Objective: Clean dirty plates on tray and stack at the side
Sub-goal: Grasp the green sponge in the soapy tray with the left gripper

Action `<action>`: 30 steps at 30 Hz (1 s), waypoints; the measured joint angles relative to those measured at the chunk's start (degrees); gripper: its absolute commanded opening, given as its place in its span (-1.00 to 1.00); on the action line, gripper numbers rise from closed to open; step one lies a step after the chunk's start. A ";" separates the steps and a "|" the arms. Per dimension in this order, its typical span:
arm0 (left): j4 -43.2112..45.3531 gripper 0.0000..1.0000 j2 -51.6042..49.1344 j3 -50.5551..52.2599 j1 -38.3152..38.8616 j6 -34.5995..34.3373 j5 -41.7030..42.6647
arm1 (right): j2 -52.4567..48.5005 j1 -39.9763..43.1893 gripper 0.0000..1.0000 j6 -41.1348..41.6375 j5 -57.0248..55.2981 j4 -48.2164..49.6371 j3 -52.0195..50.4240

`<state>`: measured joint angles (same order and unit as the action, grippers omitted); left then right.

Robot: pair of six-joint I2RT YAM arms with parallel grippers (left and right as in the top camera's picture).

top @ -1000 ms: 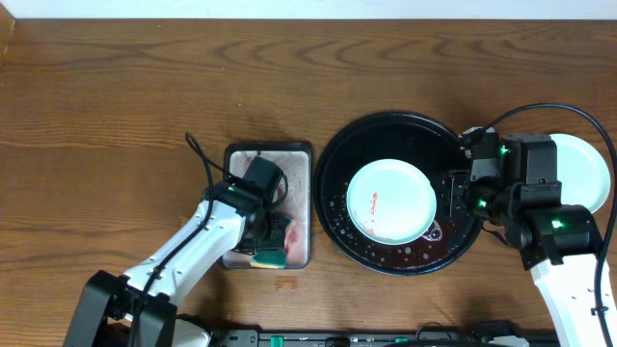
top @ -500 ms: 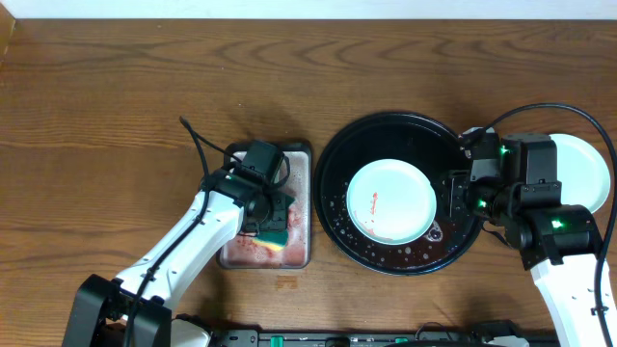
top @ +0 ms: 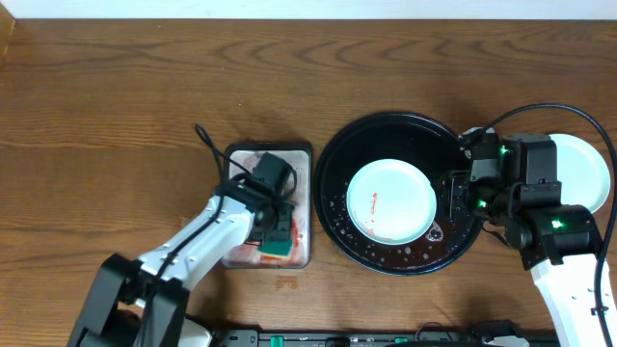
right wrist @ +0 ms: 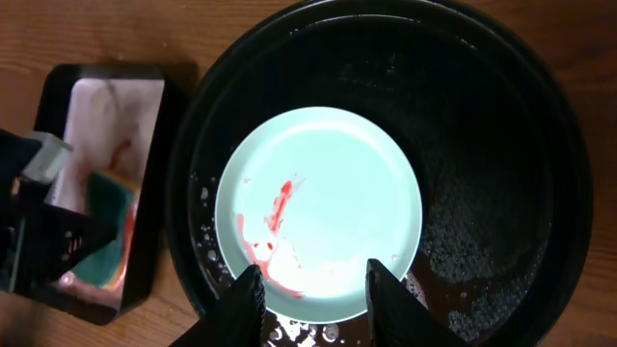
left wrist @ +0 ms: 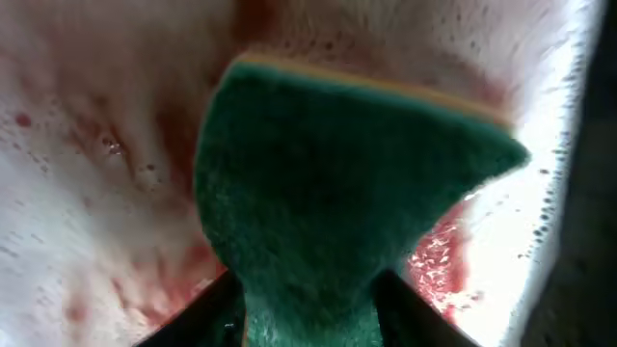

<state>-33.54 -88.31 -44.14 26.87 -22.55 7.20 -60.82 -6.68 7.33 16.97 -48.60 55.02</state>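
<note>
Left of the tray (top: 386,130), I see my left gripper (left wrist: 308,299) clenched on the green sponge (left wrist: 347,183), pressed into the soapy, red-streaked tub (top: 299,159). On the tray lies the dirty plate (top: 390,200), red smear showing, with my right gripper (right wrist: 313,289) partly open over its rim. Right of the tray sits a clean plate (top: 590,164).

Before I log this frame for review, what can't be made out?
Overhead: right arm covers part of the side plate; one plate or a stack, unclear.
Left wrist: the bottom edge cuts off the sponge where the left end effector grips it.
Overhead: left arm hides much of the small tray.
</note>
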 measured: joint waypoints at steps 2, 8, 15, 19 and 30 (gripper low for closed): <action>0.74 -0.85 -0.48 0.00 0.39 -0.26 0.42 | 0.00 0.00 -0.36 0.00 0.00 0.00 0.00; 0.66 -0.85 -0.61 -0.35 0.52 -0.15 1.09 | 0.00 0.00 -0.36 0.00 -0.02 -0.02 0.00; -3.89 0.11 -1.01 -3.63 -2.40 0.37 1.07 | 0.00 0.00 -0.37 0.00 -0.09 -0.02 0.00; -5.66 0.15 -1.01 -4.55 -3.26 0.09 0.57 | 0.00 0.00 -0.36 0.00 -0.09 -0.02 0.00; -7.91 -0.37 -1.01 -4.13 -2.69 -0.07 2.97 | -0.02 0.00 -0.36 0.00 -0.20 0.02 0.00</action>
<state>-41.45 -89.32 -48.27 24.18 -22.61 10.17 -60.84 -6.68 7.33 16.78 -48.58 55.02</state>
